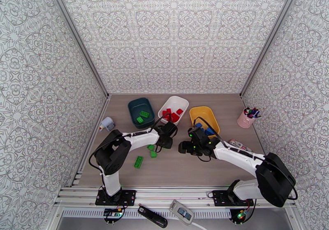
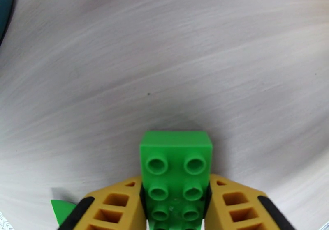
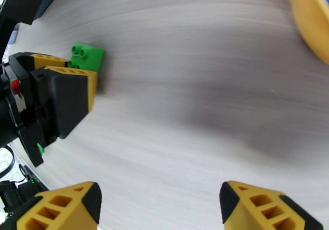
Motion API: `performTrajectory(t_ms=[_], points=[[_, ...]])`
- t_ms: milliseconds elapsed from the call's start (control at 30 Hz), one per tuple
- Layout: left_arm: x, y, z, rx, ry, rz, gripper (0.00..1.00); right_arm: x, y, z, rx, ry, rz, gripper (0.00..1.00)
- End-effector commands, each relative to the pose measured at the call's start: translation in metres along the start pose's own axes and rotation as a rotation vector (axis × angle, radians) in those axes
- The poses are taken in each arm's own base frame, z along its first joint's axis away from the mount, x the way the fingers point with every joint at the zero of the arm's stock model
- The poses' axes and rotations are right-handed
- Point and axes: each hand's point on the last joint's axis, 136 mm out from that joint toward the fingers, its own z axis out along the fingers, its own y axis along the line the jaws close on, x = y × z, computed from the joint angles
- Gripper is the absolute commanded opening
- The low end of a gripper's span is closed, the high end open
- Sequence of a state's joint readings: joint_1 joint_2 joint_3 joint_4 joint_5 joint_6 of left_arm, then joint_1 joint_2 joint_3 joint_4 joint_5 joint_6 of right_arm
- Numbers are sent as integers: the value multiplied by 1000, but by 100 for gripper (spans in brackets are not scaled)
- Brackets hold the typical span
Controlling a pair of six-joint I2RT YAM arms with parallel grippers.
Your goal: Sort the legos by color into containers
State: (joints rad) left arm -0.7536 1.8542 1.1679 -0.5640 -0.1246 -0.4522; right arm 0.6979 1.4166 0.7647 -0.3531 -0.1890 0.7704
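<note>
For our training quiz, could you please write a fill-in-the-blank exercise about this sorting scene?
The brick in the left claw is ___.
The bricks in the white tub are ___.
The right claw is empty and ___.
The blue bricks lie in the ___ tub.
Missing words: green; red; open; yellow.

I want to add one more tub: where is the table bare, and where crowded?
Bare: the near table between the arm bases, right of the loose green brick; a smaller patch between the yellow tub and the pink cup. Crowded: the middle, where the left gripper, shut on a green brick, faces the open right gripper.
</note>
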Motion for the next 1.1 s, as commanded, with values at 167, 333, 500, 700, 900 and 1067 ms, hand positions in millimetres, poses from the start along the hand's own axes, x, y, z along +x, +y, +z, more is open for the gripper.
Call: performTrajectory(t_ms=[167,333,500,700,900,1067], points=[[-33,10,-44,127,-103,-128,35,-17,81,24,-268,53,-14,78],[-48,38,-65,156,-152,-206,35,-26,121,33,-328,63,-41,77],[-69,90,-85,135,-205,-302,36,-37,143,32,-353,60,-57,76],[-104,164,-100,37,-238,-396,38,-43,144,20,-323,35,-72,76],[-129,197,-106,-1,-251,-432,59,-37,127,14,-264,25,-76,77],[-123,190,-114,-13,-263,-420,71,-32,113,13,-216,21,-82,79]])
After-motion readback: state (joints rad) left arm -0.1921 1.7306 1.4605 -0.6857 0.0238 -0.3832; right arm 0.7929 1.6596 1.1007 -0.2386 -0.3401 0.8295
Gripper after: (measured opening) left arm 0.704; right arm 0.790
